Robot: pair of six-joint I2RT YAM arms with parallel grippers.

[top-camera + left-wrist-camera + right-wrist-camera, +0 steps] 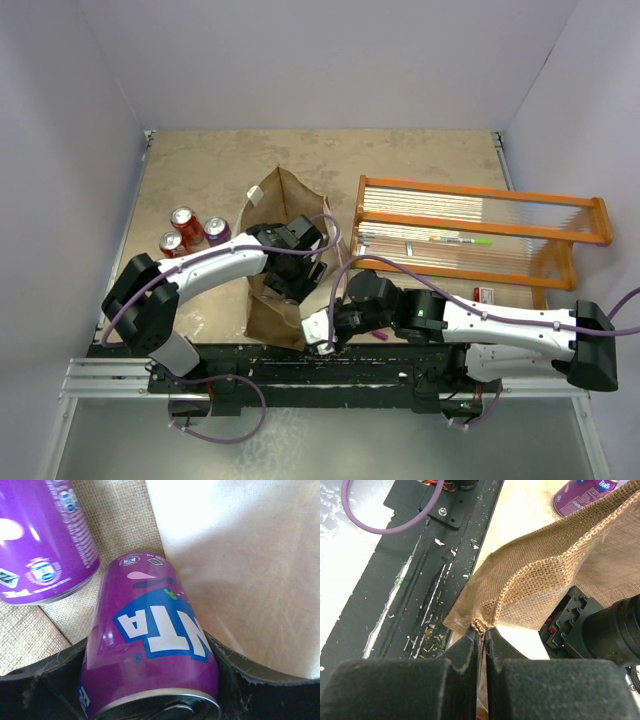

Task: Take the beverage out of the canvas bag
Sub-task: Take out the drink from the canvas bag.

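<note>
Your left hand (288,265) is inside the canvas bag (275,200), clamped on the purple can (150,630) | the can's long axis runs straight away from your hand, lid end nearest | right hand (481,635) pinches the bag's rim | judgement: withdraw along that axis

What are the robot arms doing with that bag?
The right gripper pinches the bag by its edge. The left gripper is down inside the bag with a purple can between its fingers, not out yet. A second purple can lies beside it. Outside, three cans stand on the table beside the bag.
</note>
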